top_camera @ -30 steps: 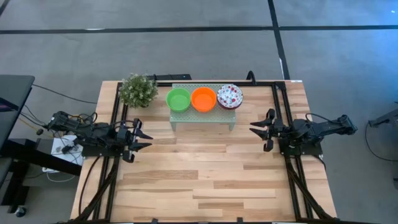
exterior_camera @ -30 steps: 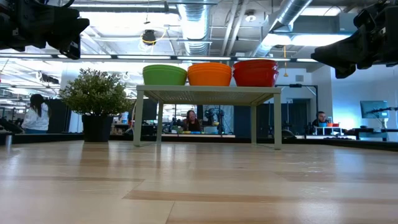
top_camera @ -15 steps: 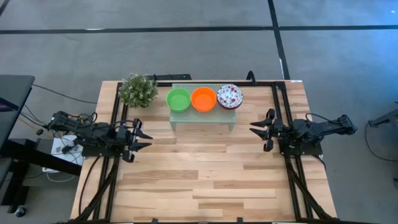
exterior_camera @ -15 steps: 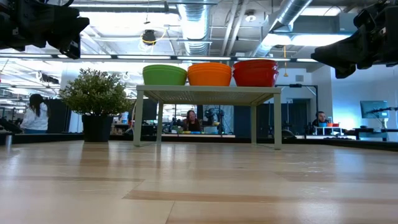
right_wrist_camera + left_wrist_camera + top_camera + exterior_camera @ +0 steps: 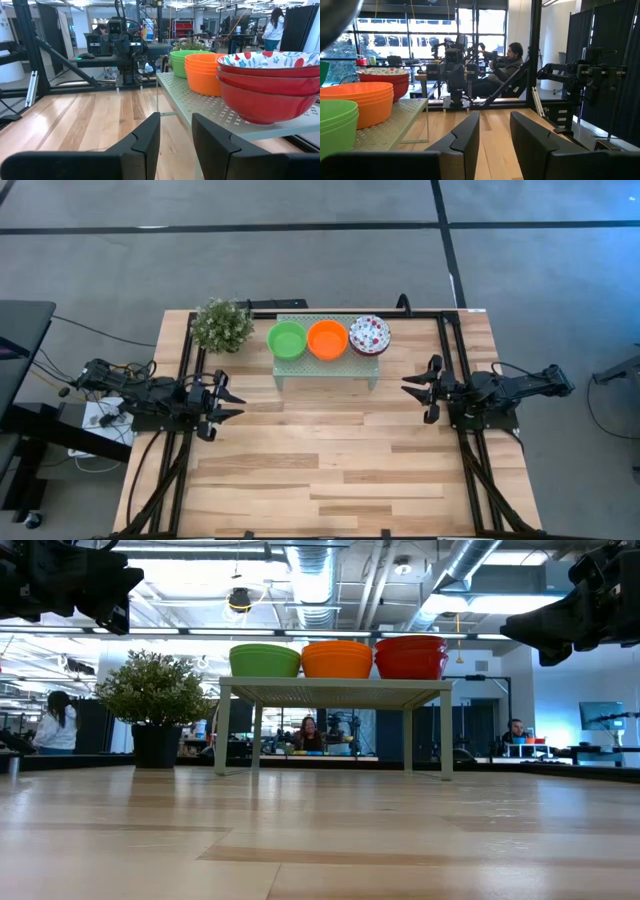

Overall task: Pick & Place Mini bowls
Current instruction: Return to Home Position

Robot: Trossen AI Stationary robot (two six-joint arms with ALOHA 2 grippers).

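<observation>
The mini bowls stand in three stacks on the pale green perforated stand (image 5: 327,367) near the table's far edge: a green stack (image 5: 287,340), an orange stack (image 5: 327,339), and a stack of white bowls with a red floral pattern (image 5: 369,335), red on the outside (image 5: 410,656). My left gripper (image 5: 236,406) hovers open above the table's left side, pointing right. My right gripper (image 5: 408,385) hovers open above the right side, pointing left. In the wrist views both the left gripper (image 5: 494,135) and the right gripper (image 5: 176,136) hold nothing.
A small bushy potted plant (image 5: 222,325) stands at the stand's left, by the far edge. Bare wooden table (image 5: 320,460) lies between the arms and toward the near edge. Black frame rails (image 5: 448,360) run along both sides. People sit in the room behind (image 5: 307,732).
</observation>
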